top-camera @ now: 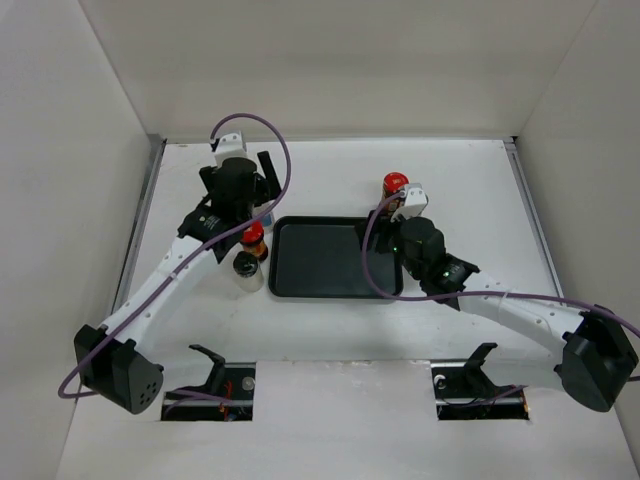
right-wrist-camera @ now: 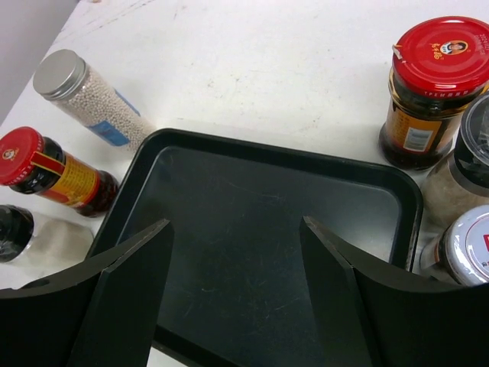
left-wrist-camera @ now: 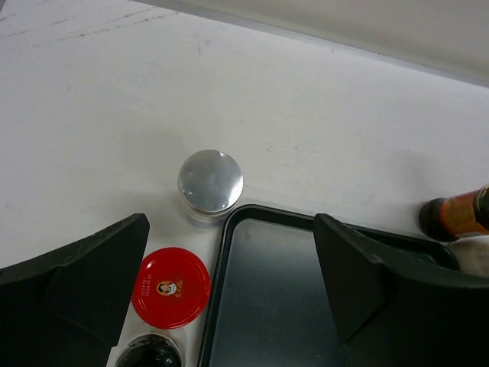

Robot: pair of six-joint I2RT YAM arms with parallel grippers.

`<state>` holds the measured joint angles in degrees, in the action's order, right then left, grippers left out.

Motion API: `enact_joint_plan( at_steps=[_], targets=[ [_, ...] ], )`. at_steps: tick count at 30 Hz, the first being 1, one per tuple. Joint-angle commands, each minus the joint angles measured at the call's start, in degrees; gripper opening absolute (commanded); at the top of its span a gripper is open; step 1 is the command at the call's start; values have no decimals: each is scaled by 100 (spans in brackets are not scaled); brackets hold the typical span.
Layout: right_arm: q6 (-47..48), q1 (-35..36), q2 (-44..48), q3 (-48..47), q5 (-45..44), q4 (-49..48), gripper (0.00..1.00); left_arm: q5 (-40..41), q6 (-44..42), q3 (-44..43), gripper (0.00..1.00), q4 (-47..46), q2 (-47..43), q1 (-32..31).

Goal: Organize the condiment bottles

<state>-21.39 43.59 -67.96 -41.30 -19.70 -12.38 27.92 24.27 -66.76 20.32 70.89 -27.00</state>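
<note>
The black tray [top-camera: 320,262] lies mid-table with nothing in it. Left of it stand condiment bottles: a silver-lidded one [left-wrist-camera: 210,182] with white beads and a blue label [right-wrist-camera: 92,95], a red-lidded dark one [left-wrist-camera: 170,287] [right-wrist-camera: 53,172] and a black-lidded clear one [left-wrist-camera: 149,353] [right-wrist-camera: 30,233]. At the tray's right end are a red-lidded jar [right-wrist-camera: 435,84] [top-camera: 395,184], a black-lidded jar [right-wrist-camera: 466,164] and a silver-lidded one [right-wrist-camera: 470,248]. My left gripper [left-wrist-camera: 229,228] [top-camera: 262,178] hovers open behind and left of the tray. My right gripper [right-wrist-camera: 235,224] [top-camera: 398,212] hovers open over the tray, empty.
White walls close the table in on the left, back and right. A dark bottle with an orange label [left-wrist-camera: 458,215] shows past the tray's far corner in the left wrist view. Purple cables loop over both arms. Two black stands sit at the near edge.
</note>
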Motion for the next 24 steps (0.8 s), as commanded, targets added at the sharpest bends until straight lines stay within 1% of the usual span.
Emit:
enact_joint_plan(
  at_steps=[1,2,3,4,6,8,9,11,12,13,15,16,17,18,19,20,24],
  targets=[
    [3,39,117,25,-34,-379,74,-59,34,154,91,-352,-312,103],
    [3,39,134,34,-34,-388,74,-59,-1,207,91,-414,-356,121],
    [3,39,152,52,-34,-396,71,-59,-36,242,91,-458,-366,147],
    [3,39,161,60,-34,-414,66,-50,-54,277,91,-484,-374,191],
    [3,39,161,61,-16,-414,49,-41,-72,330,91,-555,-374,218],
    [-6,74,126,8,37,-371,27,107,-89,313,91,-529,-270,218],
    [-6,92,99,-10,63,-335,19,247,-115,269,91,-503,-165,192],
    [-6,118,64,-54,63,-274,12,441,-212,164,92,-467,38,147],
    [-6,118,29,-89,72,-230,12,529,-282,76,93,-458,160,139],
    [-6,127,-6,-98,72,-221,15,600,-317,-20,94,-432,310,130],
    [12,127,-59,-98,72,-229,33,574,-370,-161,95,-423,504,191],
    [12,145,-85,-106,55,-256,52,539,-405,-283,95,-380,652,226],
    [12,162,-85,-106,54,-273,63,504,-441,-363,96,-318,750,253],
    [12,171,-85,-106,63,-300,71,469,-493,-494,96,-213,907,279],
    [20,189,-85,-98,63,-335,75,416,-528,-617,96,-99,1074,297],
    [29,206,-85,-89,63,-352,76,381,-537,-697,96,-11,1224,305],
    [38,206,-94,-71,63,-370,79,389,-520,-917,96,42,1716,297]
  ],
)
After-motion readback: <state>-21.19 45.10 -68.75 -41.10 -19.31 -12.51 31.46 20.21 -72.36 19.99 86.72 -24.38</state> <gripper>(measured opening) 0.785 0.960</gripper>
